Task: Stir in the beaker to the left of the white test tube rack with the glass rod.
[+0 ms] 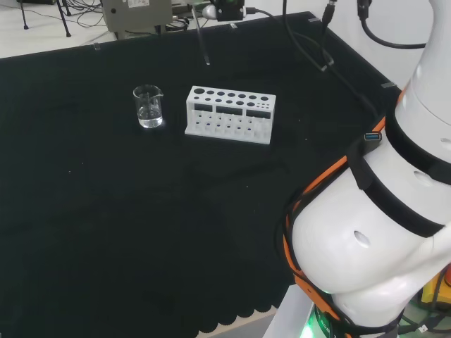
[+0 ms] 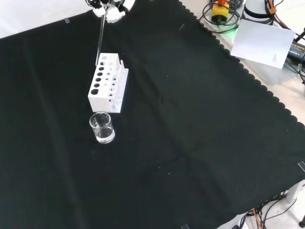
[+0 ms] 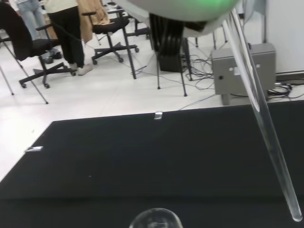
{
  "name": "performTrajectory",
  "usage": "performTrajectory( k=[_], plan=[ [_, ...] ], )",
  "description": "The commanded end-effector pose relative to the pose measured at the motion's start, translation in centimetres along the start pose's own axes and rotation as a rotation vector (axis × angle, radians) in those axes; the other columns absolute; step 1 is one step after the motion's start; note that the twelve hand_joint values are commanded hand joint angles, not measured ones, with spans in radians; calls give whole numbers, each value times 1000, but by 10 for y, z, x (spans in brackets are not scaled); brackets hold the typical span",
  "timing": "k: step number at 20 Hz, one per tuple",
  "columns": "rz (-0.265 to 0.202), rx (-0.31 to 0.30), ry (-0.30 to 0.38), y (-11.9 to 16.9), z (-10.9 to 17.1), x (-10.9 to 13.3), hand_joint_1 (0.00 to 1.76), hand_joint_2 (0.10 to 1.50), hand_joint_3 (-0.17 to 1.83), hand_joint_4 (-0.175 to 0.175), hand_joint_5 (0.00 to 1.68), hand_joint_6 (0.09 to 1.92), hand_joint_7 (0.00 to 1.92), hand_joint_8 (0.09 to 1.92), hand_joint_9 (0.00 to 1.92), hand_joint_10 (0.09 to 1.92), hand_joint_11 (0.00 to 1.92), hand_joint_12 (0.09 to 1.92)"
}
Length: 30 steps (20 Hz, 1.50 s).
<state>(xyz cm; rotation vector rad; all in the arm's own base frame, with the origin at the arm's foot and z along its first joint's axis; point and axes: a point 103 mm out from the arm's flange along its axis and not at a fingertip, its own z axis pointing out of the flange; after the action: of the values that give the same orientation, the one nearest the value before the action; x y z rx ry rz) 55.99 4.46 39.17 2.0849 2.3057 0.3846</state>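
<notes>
Holding glass rod (image 2: 99,40), fingers (image 2: 110,14) curled round it above rack (image 2: 108,83); wrist view adds beaker (image 3: 156,219) rim.

Beaker (image 2: 102,127): clear glass. Glass rod (image 3: 263,118): clear. Test tube rack (image 1: 230,114): white, with rows of dark round holes. Desk (image 2: 190,143) cloth: black, with a scalloped edge. Hand (image 2: 110,9): black and white.

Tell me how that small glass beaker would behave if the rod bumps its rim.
The beaker looks small and thin-walled, so probably light and easy to shove or tip. It seems to hold only a little liquid, adding little weight. On the black cloth it would likely drag rather than slide. The glass rod is stiff.
</notes>
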Motion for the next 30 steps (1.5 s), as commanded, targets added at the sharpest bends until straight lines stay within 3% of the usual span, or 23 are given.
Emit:
performTrajectory(
  k=[1,11,30],
  plan=[
    [-28,16,-1,9,2,23,1295,709,786,-175,997,923,1109,1305,1618,1001,1682,817],
    [-76,22,54,20,4,45,1295,709,785,-175,999,921,1110,1303,1618,1000,1681,822],
    [-198,66,82,40,35,95,1295,707,786,-175,1001,918,1112,1300,1621,998,1679,828]
  ],
)
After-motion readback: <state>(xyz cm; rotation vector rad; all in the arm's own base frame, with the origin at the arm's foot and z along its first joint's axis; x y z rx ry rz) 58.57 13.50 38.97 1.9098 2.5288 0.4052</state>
